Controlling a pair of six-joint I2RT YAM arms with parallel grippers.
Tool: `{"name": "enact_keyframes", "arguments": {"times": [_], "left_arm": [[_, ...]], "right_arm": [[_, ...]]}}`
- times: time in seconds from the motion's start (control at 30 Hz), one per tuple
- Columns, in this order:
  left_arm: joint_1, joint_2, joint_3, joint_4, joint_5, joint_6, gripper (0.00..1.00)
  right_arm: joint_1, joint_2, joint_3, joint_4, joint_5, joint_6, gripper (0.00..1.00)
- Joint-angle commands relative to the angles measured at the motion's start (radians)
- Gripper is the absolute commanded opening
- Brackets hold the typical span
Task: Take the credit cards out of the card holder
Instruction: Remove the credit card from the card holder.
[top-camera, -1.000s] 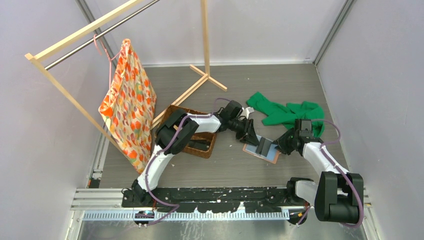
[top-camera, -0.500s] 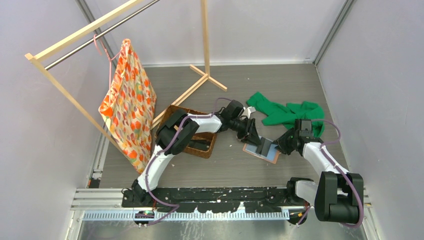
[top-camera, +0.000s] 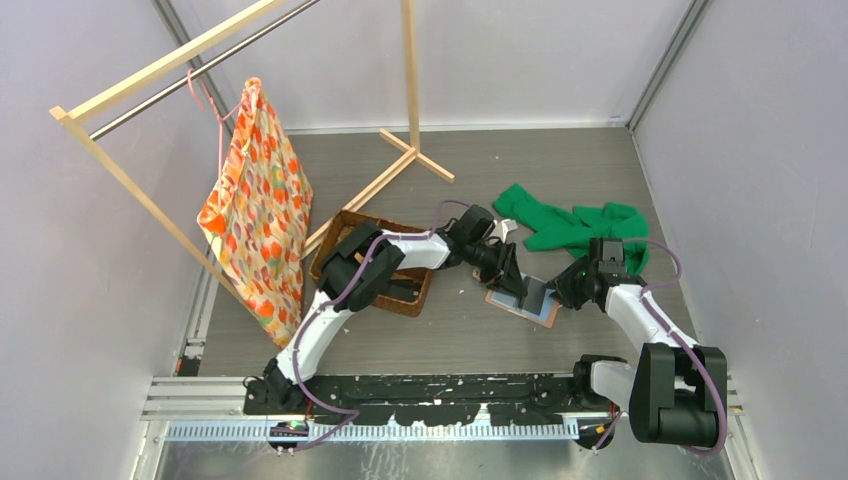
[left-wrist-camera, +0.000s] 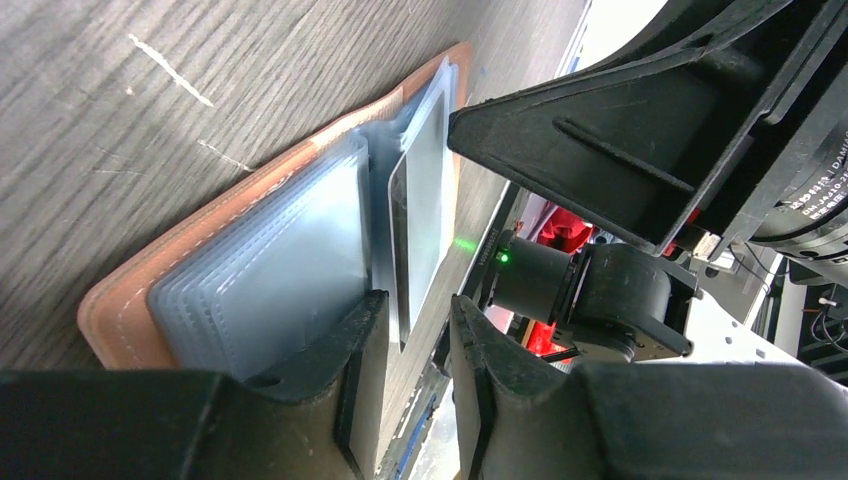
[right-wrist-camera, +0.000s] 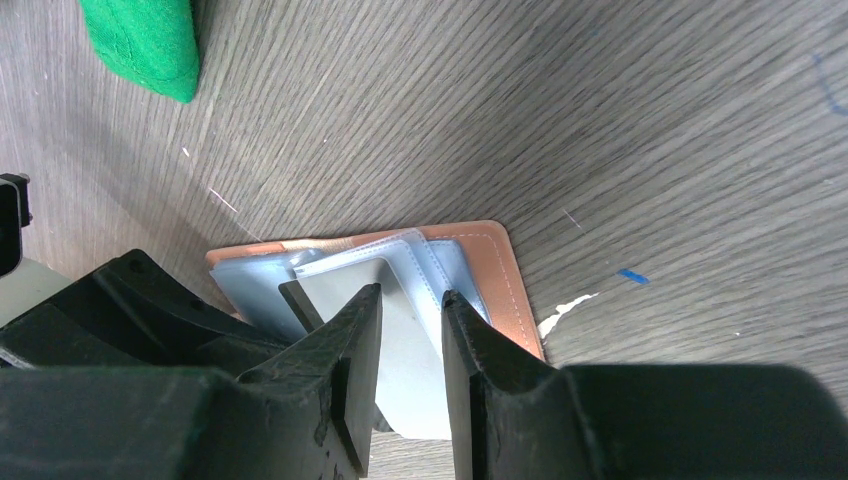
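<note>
Top external view: a sleeve (top-camera: 535, 292) raised from the card holder (top-camera: 544, 314) stands between left gripper (top-camera: 518, 288) and right gripper (top-camera: 555, 297), both narrowly parted, clamping unclear.

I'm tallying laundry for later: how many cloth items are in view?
2. An orange patterned cloth hangs on the wooden rack at left; a green cloth lies crumpled on the table at back right. More could hide in the basket.

Your top view is bright and evenly lit from above, with only soft shadows right beside the card holder (top-camera: 540, 312). In your wrist views its clear sleeves (left-wrist-camera: 280, 270) show pale glare, and the fingers (left-wrist-camera: 355, 390) nearest it blur.
</note>
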Motion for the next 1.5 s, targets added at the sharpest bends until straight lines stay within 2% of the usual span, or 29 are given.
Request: {"name": "enact_keyframes", "arguments": {"times": [0.0,0.4,0.73,0.83,1.03,1.47], "left_arm": [[-0.001,-0.004,0.037,-0.027,-0.005,0.026,0.31],[-0.005,0.024,0.058,-0.072,-0.016,0.053,0.32],[-0.010,0.036,0.071,-0.071,-0.011,0.050,0.29],[-0.012,0.038,0.073,-0.069,-0.010,0.048,0.24],[-0.012,0.038,0.072,-0.068,-0.010,0.045,0.01],[0.036,-0.029,0.027,-0.125,-0.027,0.107,0.01]], "right_arm": [[-0.002,0.002,-0.012,-0.017,0.030,-0.012,0.34],[-0.002,0.003,-0.012,-0.017,0.029,-0.011,0.34],[-0.002,0.001,-0.009,-0.019,0.027,-0.011,0.34],[-0.002,-0.001,-0.009,-0.021,0.028,-0.012,0.34],[-0.001,0.002,-0.008,-0.021,0.029,-0.013,0.34],[-0.003,0.016,-0.012,-0.011,0.029,-0.016,0.34]]}}
